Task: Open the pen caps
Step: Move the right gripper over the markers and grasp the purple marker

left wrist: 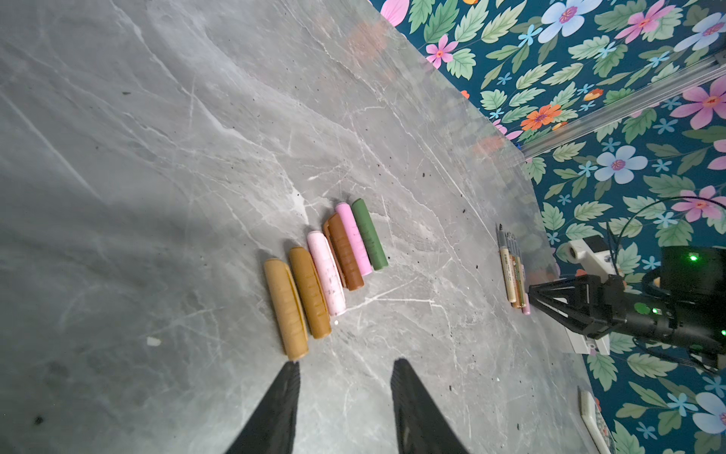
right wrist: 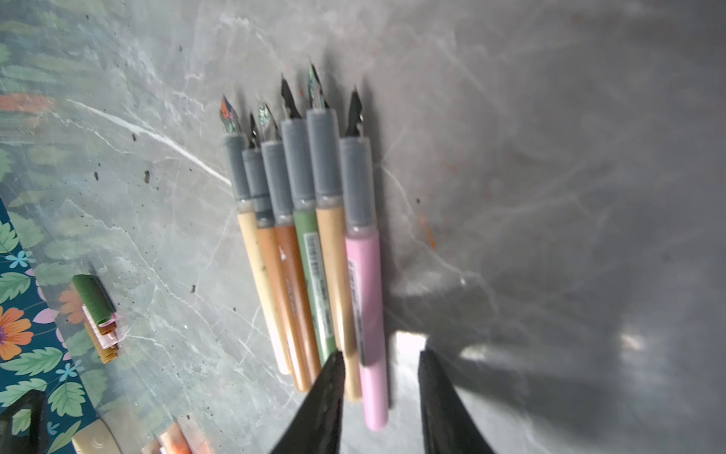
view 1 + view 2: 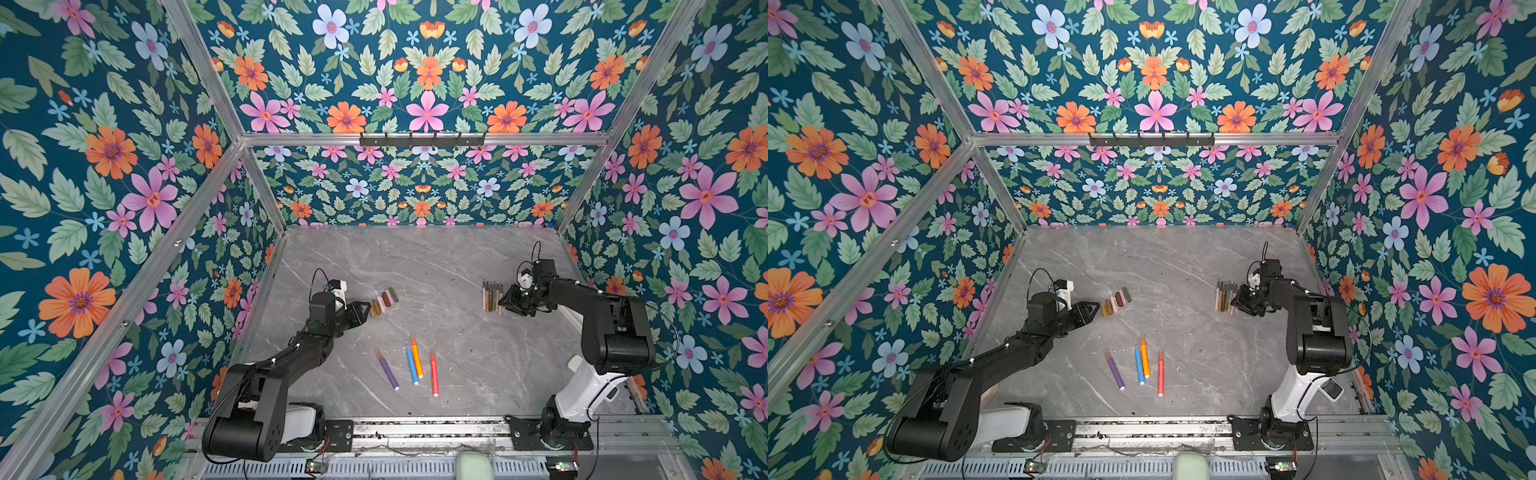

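Surface [image 3: 457, 257]: grey, marble-patterned, enclosed by flowered walls [image 3: 124, 166].

Loose pen caps [image 1: 326, 273]: six, laid side by side in a slanted row on the left half of the surface, each touching the next. Colours, counted from the near end of the row: tan, golden brown, pale pink, brown, pink, green.

Left hand [image 1: 345, 365]: held low, just beside the tan end of the row. Its fingers are spread and nothing is gripped between them.

Uncapped pens [image 2: 310, 255]: six, packed side by side on the right half of the surface, well apart from the row of caps. The nibs are bared and pointed toward the far wall. Grey grip sections are seen behind the nibs; the barrels are tan, orange-brown, brown, green, tan and pink.

Right hand [image 2: 382, 353]: placed over the near ends of these pens. Its fingers are parted, and the tail of the pink pen [image 2: 365, 295] is seen between them, lying with the rest. A gap is left beside it, so it is not clamped.

Capped pens [image 3: 1139, 365]: four, laid loose near the front middle of the surface, well apart from both hands: purple pen [image 3: 387, 370], blue pen [image 3: 411, 365], orange pen [image 3: 417, 358], red pen [image 3: 434, 374]. The blue and orange ones are set just beside each other. Translucent caps [image 3: 378, 355] are fitted on the far ends.
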You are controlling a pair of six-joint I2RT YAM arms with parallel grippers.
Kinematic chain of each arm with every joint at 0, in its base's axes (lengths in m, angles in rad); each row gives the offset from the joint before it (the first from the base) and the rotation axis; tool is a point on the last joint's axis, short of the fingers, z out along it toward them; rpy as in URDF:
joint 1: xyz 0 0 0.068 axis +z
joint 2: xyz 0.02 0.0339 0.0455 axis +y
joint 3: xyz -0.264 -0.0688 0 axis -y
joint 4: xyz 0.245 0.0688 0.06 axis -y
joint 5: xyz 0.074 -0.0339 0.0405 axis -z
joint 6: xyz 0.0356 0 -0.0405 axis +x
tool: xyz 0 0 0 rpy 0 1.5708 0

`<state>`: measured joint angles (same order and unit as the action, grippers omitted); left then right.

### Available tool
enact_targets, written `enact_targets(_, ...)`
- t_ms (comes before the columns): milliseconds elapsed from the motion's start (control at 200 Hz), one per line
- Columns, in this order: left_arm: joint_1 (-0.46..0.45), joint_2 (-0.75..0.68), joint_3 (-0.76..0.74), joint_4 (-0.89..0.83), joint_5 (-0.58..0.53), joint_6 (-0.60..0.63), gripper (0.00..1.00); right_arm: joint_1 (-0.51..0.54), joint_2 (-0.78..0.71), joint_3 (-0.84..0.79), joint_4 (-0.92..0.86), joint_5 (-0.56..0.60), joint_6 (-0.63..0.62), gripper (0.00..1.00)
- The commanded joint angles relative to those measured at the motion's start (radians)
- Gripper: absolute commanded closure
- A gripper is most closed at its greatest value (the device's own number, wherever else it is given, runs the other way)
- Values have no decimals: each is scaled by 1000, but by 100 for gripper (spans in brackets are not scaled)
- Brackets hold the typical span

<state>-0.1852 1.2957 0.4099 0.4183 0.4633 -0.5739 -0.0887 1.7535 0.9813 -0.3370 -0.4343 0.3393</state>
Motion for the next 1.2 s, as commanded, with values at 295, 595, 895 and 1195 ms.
enact_targets(295,0,37,17,33,8,-1,58,424,-366,-151,-121,243,83,70)
enact_targets(595,0,45,21,28,-4,5,58,957,-443,-228,-128,406,402,69)
enact_targets(895,0,55,26,28,0,3,58,1246,-161,-26,-316,614,604,66)
enact_targets(1195,0,62,28,37,13,-4,58,1303,-34,95,-391,644,611,66)
